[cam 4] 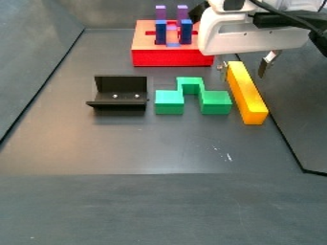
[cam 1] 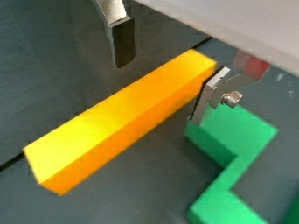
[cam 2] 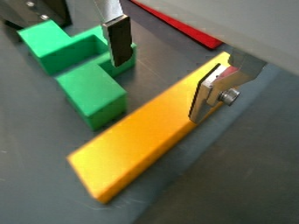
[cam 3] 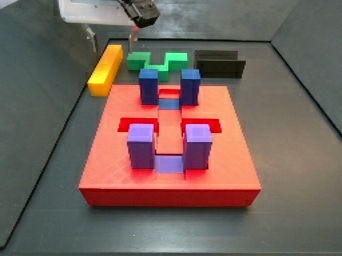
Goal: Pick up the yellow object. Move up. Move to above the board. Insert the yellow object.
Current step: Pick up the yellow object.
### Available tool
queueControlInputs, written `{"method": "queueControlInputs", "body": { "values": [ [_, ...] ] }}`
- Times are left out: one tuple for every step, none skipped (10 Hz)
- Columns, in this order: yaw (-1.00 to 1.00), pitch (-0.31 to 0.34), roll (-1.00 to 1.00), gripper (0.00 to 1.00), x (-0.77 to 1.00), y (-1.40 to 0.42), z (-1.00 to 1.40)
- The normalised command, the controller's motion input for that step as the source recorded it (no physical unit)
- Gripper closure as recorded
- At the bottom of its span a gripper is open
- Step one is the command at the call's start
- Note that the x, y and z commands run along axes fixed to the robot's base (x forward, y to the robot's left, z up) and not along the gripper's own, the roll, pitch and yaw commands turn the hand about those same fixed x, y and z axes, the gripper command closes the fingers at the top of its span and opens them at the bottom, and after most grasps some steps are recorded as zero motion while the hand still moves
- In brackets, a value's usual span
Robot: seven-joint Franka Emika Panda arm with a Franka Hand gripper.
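Observation:
The yellow object (cam 4: 247,93) is a long yellow bar lying flat on the dark floor, and it shows in both wrist views (cam 1: 117,122) (cam 2: 146,131) and in a side view (cam 3: 104,68). My gripper (cam 4: 247,65) is open and empty. It stands over the middle of the bar, with one finger on each side (cam 1: 159,92) (cam 2: 160,90). One pad (cam 1: 121,39) is well off the bar and the other (cam 1: 214,94) is close beside it. The board (cam 3: 171,165) is a red slab with blue and purple posts, also seen in a side view (cam 4: 151,55).
A green stepped block (cam 4: 194,97) lies right beside the bar, close to one finger (cam 2: 117,44). The dark fixture (cam 4: 118,94) stands beyond it. The board's red edge (cam 2: 176,26) is near the gripper.

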Motion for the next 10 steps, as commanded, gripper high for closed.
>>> {"method": "queueControlInputs", "body": {
  "values": [
    [0.00, 0.024, 0.07, 0.00, 0.00, -0.13, -0.22],
    [0.00, 0.000, 0.05, 0.00, -0.10, -0.10, -0.22],
    [0.00, 0.000, 0.07, 0.00, 0.00, 0.00, -0.23],
    [0.00, 0.000, 0.09, 0.00, -0.03, 0.00, -0.28],
    [0.03, 0.000, 0.10, 0.00, 0.00, 0.05, -0.28],
    [0.03, 0.000, 0.13, 0.00, 0.00, 0.00, -0.35],
    [0.05, 0.000, 0.16, 0.00, 0.00, 0.00, -0.39],
    [0.03, 0.000, 0.15, 0.00, -0.01, 0.02, -0.41],
    [0.03, 0.000, 0.17, 0.00, 0.00, 0.00, -0.41],
    [0.01, 0.000, 0.13, 0.00, 0.00, 0.00, -0.36]
  ]
}}
